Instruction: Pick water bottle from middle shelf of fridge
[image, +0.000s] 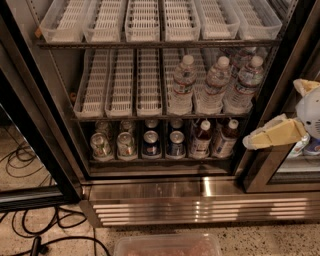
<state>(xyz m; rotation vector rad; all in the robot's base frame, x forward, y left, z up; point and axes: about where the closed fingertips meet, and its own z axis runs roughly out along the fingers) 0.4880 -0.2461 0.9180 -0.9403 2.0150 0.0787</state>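
Our gripper (252, 141) hangs at the right side, in front of the black door frame of the fridge (150, 190). It points left. It is spread.

We see the middle shelf (125, 118) with its white trays (121, 85). On its right half three bottles of water stand up in a row: the left water bottle (183, 86), the middle water bottle (214, 86) and the right water bottle (244, 84). The right water bottle is nearest the gripper, up and to its left, not touching it.

On the rack below stand cans (151, 144) and brown bottles (201, 141). Black cables (30, 235) lie on the floor at the left.
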